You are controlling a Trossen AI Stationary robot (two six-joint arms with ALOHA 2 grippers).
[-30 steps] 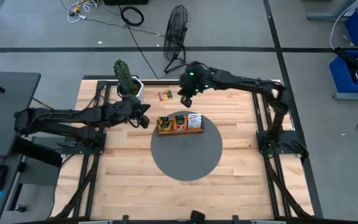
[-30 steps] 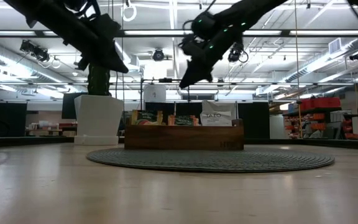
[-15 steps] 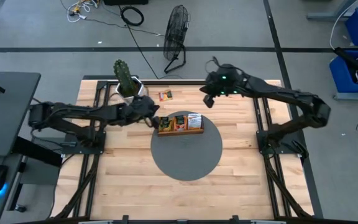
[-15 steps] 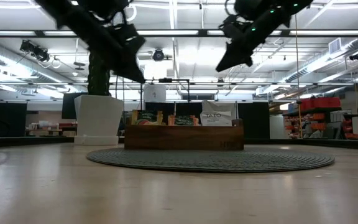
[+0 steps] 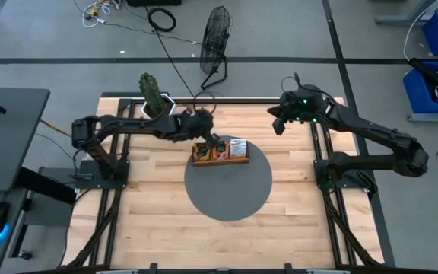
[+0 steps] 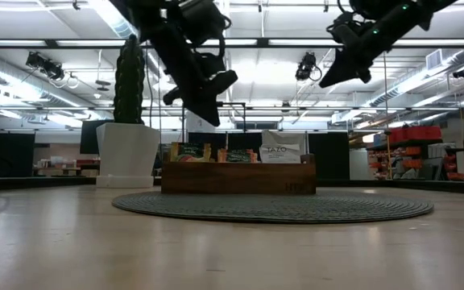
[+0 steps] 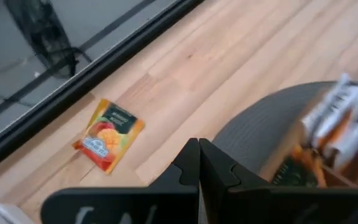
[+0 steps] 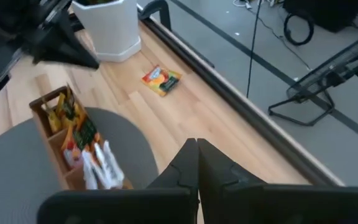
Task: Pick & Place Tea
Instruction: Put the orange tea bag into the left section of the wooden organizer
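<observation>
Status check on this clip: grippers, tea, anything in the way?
Left gripper shut, empty, above the wooden tray. Right gripper shut, empty, off to the side. One tea sachet loose on the table; path clear.

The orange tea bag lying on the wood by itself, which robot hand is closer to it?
Left. The left hand hangs closed above the tray's end, close beside the orange tea bag. The right hand is closed too, raised farther off, past the wooden tray toward the table's right side.
</observation>
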